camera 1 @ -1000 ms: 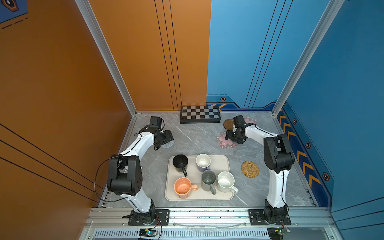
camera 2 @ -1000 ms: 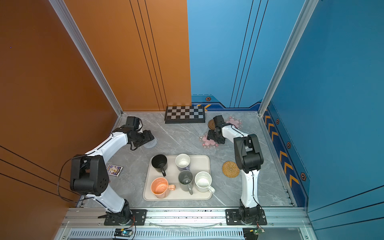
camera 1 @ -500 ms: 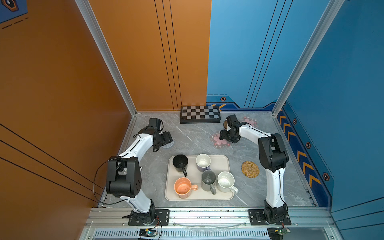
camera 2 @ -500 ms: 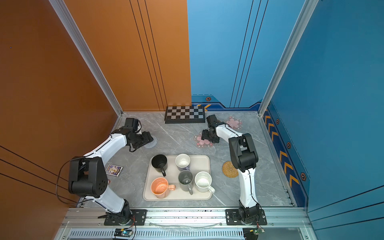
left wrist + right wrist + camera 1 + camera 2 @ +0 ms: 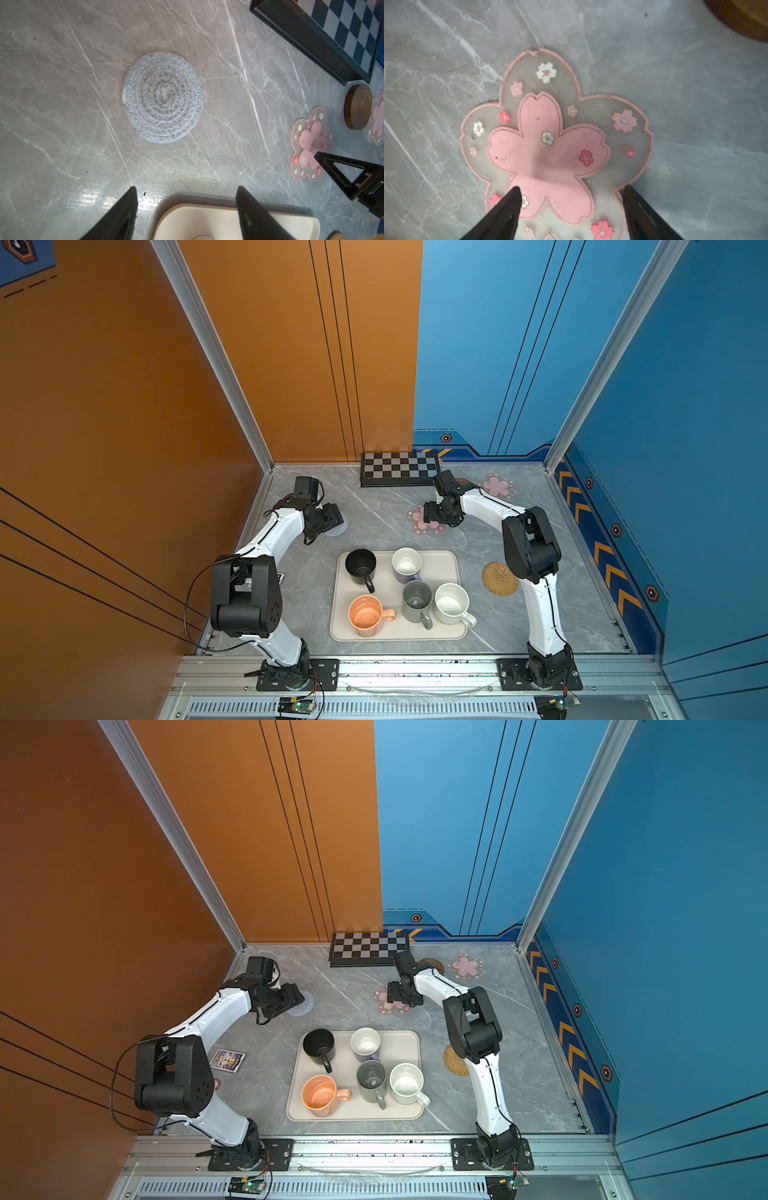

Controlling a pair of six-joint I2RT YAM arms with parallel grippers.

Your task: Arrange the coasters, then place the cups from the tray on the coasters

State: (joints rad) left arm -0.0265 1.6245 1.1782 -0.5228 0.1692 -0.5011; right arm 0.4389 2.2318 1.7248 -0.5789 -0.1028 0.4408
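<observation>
Near left pincer (image 5: 186, 188), blue coaster (image 5: 163, 97) whole in wrist view only.

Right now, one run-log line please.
left gripper open near pale blue round woven coaster | right gripper open over pink flower-shaped coaster | mugs on cream tray

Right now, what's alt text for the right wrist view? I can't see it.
A pink flower-shaped coaster lies flat on the grey marble table, with the open right gripper at its edge, holding nothing. Part of a brown wooden coaster shows beyond it.

Five cups (image 5: 360, 568); five coasters (image 5: 500, 578); one tray (image 5: 444, 568); one checkerboard (image 5: 399, 468); one card (image 5: 226, 1060)
</observation>
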